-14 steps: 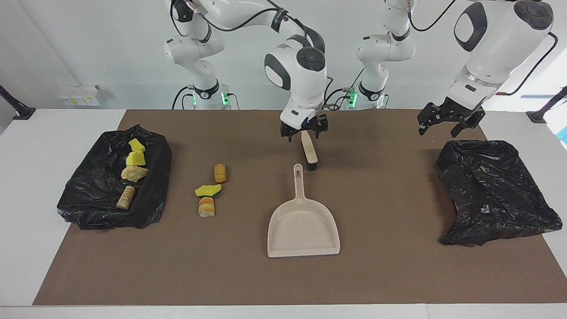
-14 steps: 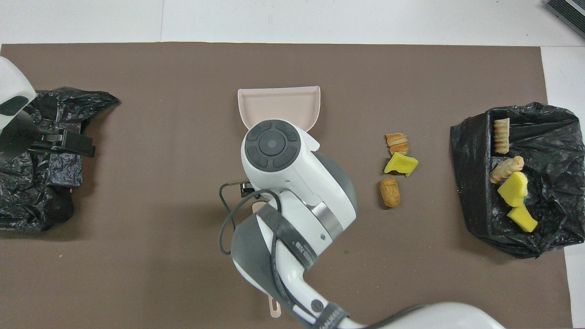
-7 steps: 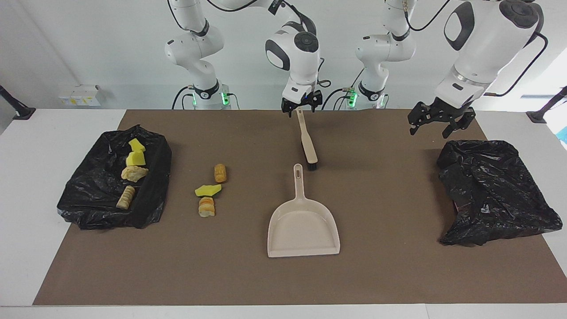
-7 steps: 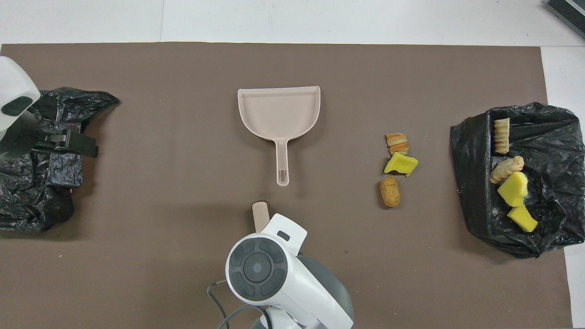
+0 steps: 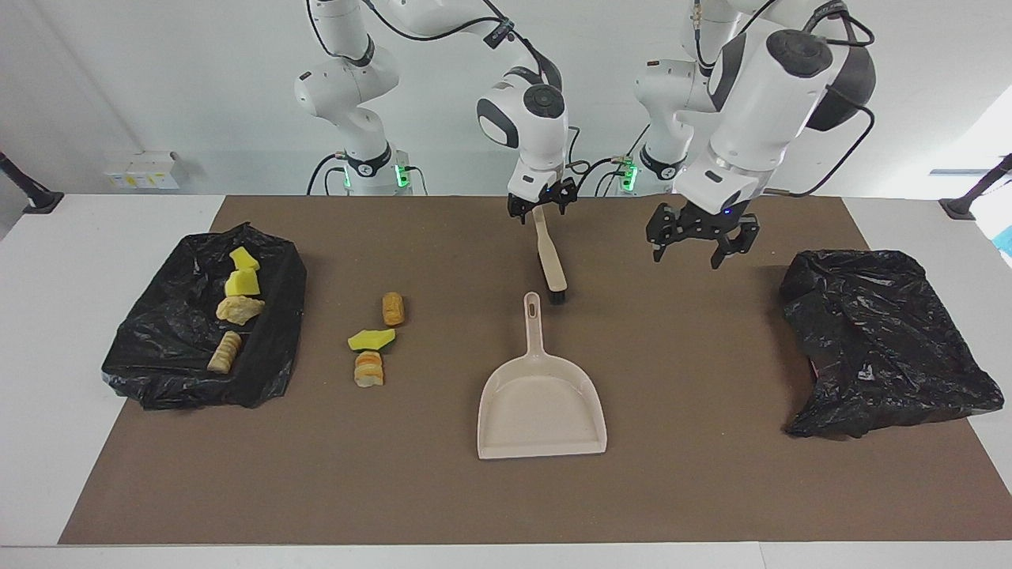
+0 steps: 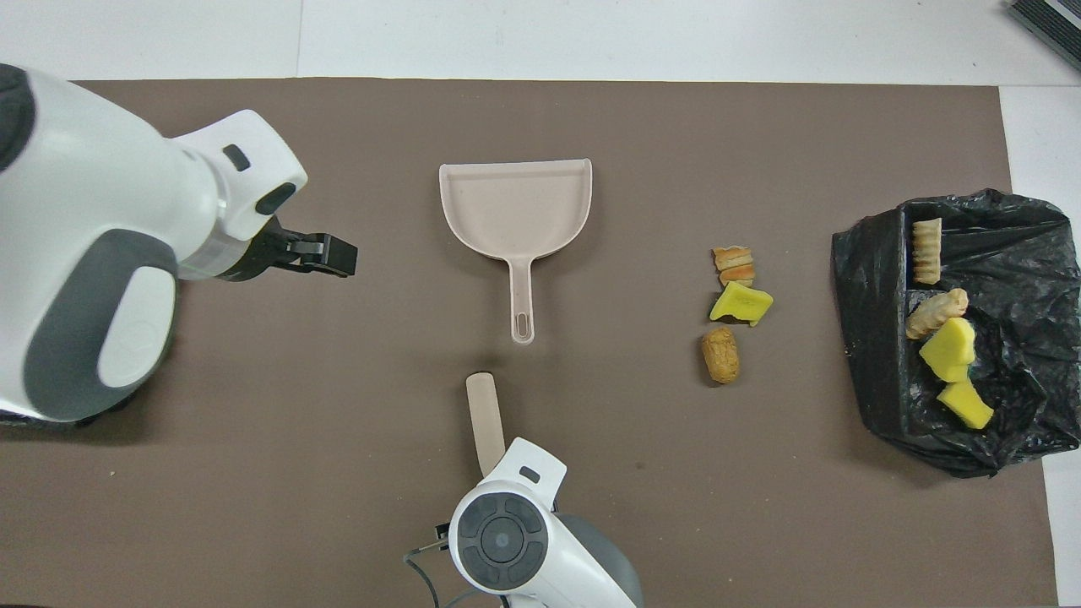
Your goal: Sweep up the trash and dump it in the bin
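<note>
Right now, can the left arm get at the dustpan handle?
Probably yes: the left gripper hangs open over bare mat beside the dustpan, nothing between them; the brush lies toward the right gripper.

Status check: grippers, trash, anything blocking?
Right gripper at brush handle. Left gripper open over mat. Three trash pieces loose beside dustpan, four on bag. Nothing blocking.

Both views are bright and evenly lit by diffuse light from above. Shadows are soft and short: a faint one lies on the brown mat [image 5: 711, 356] under the left arm [image 6: 93, 253], another beside the dustpan [image 5: 541, 411]. The black bags [image 5: 881, 340] show small glossy highlights. Focus is sharp throughout; no visible blur or edge distortion. A bright window patch glares at the facing view's edge.
</note>
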